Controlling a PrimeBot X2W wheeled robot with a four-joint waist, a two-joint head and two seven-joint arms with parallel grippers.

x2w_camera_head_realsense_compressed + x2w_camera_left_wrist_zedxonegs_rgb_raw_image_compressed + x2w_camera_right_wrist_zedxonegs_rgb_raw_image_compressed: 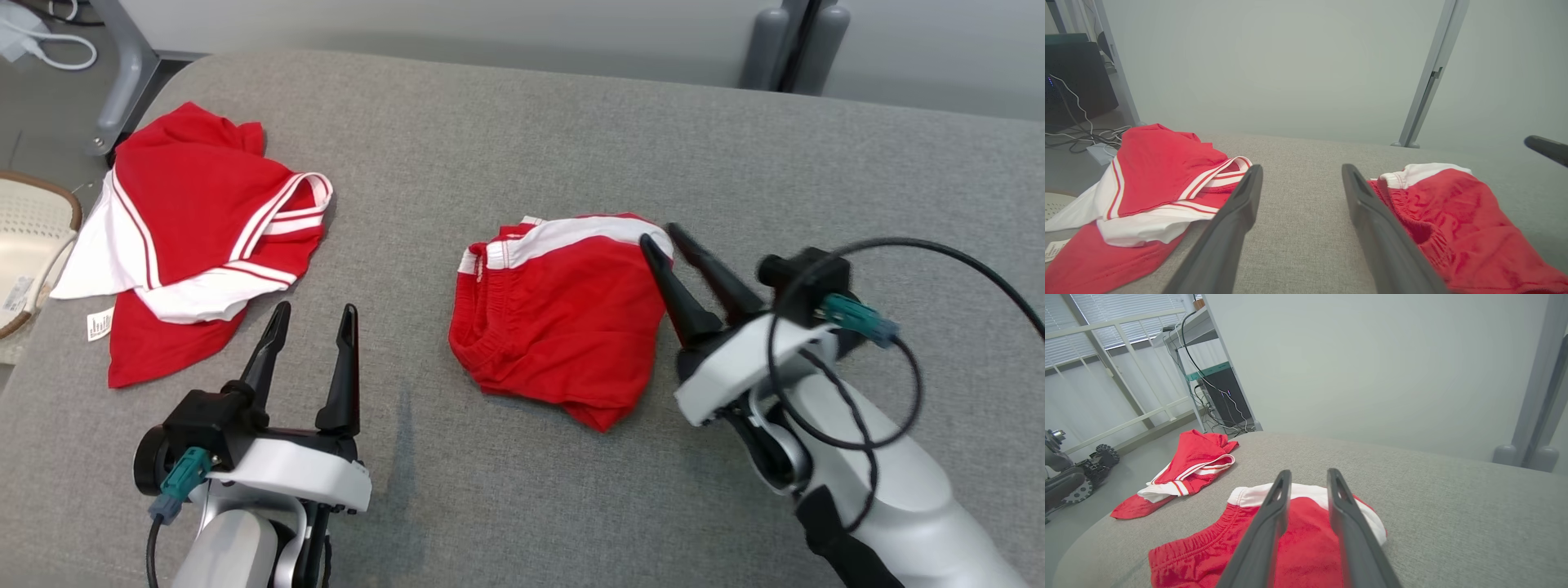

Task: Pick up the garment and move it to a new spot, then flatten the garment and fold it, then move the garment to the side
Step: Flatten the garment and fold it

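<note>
1. Holding everything up is the grey table top. It is big and flat, so cloth can lie flat on it.
2. Next in size is a red and white shirt (pixel 196 196), bunched up near the far left corner. It is well apart from the work, so it is not in the way.
3. The red shorts (pixel 563 318) are the garment for this job, I think. They lie in the middle of the table top, folded small, with the white band at the far edge.
4. The right gripper (pixel 660 234) sits at the right edge of the shorts, with its tips by the white band. Its fingers have a narrow gap, and I see no cloth pinched between them. It may be letting go or getting ready to grab.
5. The left gripper (pixel 317 309) hangs near the front edge, between the shirt and the shorts. Its fingers are wide and hold nothing.
6. A white basket (pixel 28 229) sits off the left edge. A small white label (pixel 100 324) pokes out beside the shirt. Neither blocks the way.
</note>
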